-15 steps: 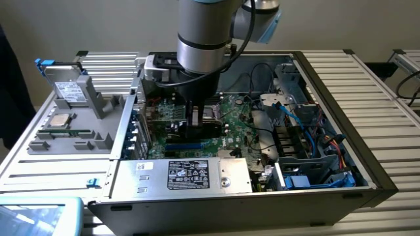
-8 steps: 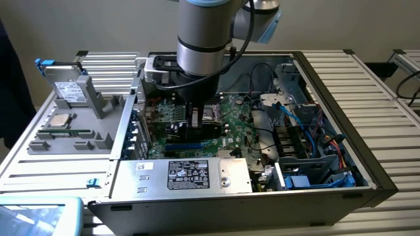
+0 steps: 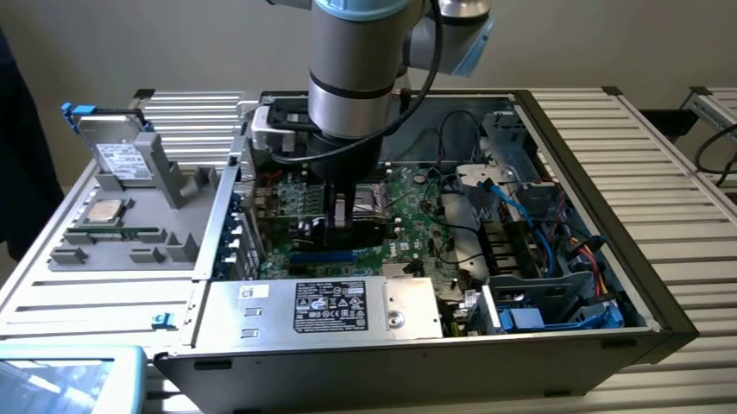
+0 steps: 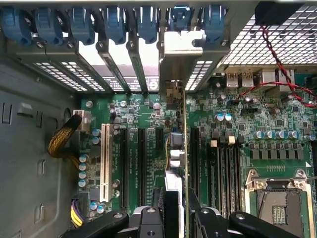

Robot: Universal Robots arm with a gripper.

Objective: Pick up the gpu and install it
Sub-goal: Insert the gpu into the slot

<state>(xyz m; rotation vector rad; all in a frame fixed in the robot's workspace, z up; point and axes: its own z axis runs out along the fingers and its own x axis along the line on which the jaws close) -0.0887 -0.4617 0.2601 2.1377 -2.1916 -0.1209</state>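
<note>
The arm reaches down into the open computer case (image 3: 403, 371), centre of the exterior frame, on the slatted bench (image 3: 679, 172). The gripper (image 4: 176, 225) has its jaws part-way closed, clamped on the gpu (image 4: 174, 148). The card stands on edge over the motherboard (image 4: 148, 114) slots (silver bracket towards the rear slot covers (image 4: 119, 64)). Seated or not? Can't tell.

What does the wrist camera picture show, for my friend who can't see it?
The pincer grips the gpu edge-on over the green motherboard, with its silver bracket at the row of blue-clipped slot covers. Black expansion slots lie on both sides of it.
</note>
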